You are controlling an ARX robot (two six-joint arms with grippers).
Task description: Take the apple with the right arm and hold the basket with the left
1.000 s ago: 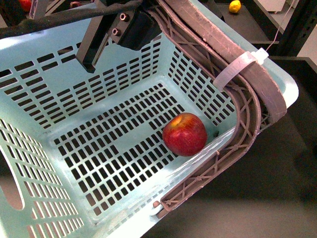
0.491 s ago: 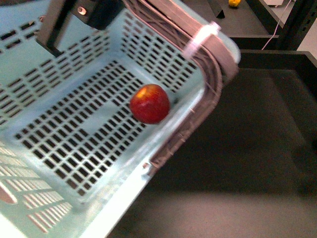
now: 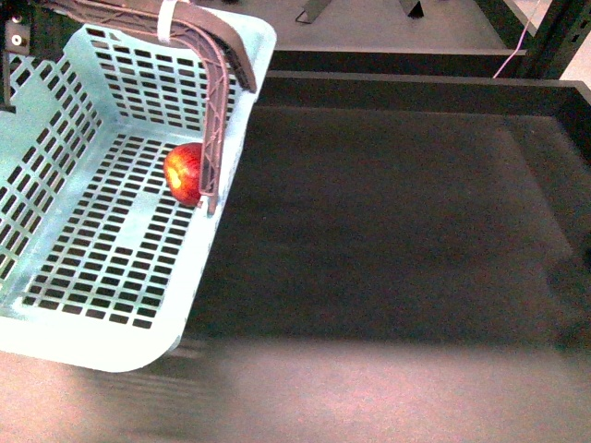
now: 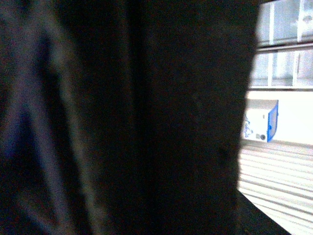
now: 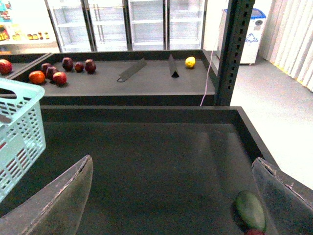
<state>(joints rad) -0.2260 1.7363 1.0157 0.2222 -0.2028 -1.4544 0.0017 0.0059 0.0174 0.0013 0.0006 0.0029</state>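
Basket (image 3: pixel 92 346) of pale mint plastic fills the 9 o'clock side of the front view, its slotted walls tipped at an angle over the dark counter (image 3: pixel 388 231); whether it rests on the counter cannot be told. The brown lattice handle (image 3: pixel 217 101) curves down the wall at the basket's 3 o'clock side, with a white zip tie (image 3: pixel 168 18) around it near 12 o'clock. The apple (image 3: pixel 183 173) lies inside on the slotted floor, toward 2 o'clock of that floor, and the handle hides its 3 o'clock edge. Only a black sliver of the left hand (image 3: pixel 11 46) shows, at the 10 o'clock corner by the basket's far wall, so it cannot be told whether its fingers are apart or together. The left wrist view is mostly a dark blur.

In the right wrist view the right hand (image 5: pixel 172 162) hangs over the bare counter with its two fingers (image 5: pixel 58 200) spread wide and nothing between them. It is well apart from the apple. A green fruit (image 5: pixel 250 210) lies beside the finger at 5 o'clock. On the shelf behind sit several small red fruits (image 5: pixel 49 73) and a lemon (image 5: pixel 190 61).
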